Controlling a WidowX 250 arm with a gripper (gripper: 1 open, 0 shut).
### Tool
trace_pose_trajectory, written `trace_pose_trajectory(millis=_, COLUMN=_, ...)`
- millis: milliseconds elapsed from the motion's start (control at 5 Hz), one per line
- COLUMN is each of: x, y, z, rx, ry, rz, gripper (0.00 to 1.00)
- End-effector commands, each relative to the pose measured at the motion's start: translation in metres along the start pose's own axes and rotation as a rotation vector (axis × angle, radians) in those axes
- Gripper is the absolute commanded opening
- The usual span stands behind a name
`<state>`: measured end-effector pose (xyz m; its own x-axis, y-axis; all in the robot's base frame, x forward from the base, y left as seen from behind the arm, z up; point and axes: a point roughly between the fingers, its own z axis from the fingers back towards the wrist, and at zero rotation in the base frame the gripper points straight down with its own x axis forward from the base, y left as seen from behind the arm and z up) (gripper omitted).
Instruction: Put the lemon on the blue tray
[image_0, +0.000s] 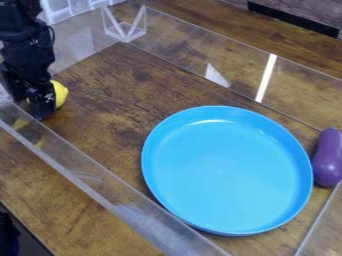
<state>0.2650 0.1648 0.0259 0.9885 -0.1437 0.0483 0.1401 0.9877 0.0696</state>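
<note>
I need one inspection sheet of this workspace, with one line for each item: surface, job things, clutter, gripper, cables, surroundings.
Surface: brown wood-grain board, bare between lemon and tray.
Lemon: yellow, at the far left beside the gripper, not on the tray.
Blue tray: round, low rim, nothing on it.
Clutter: dark purple eggplant-like object at the right edge.
Gripper: black, low at the left; jaws open, lemon partly hidden behind them.
Cables: a thin black one loops out beside the arm, above the gripper.
Surroundings: clear transparent walls around the board; more wood-grain surface beyond them.
</note>
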Motion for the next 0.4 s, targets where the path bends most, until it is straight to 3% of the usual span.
trace_pose_trajectory(millis=0, x=0.0037, y=0.0121, z=0.0032, rx=0.032, ry=-0.033, rz=0.007, gripper=1.00)
trace_pose_trajectory(millis=200, x=0.0041, y=0.0112, z=0.0028, rx=0.031, ry=-0.039, rz=-0.003, gripper=1.00)
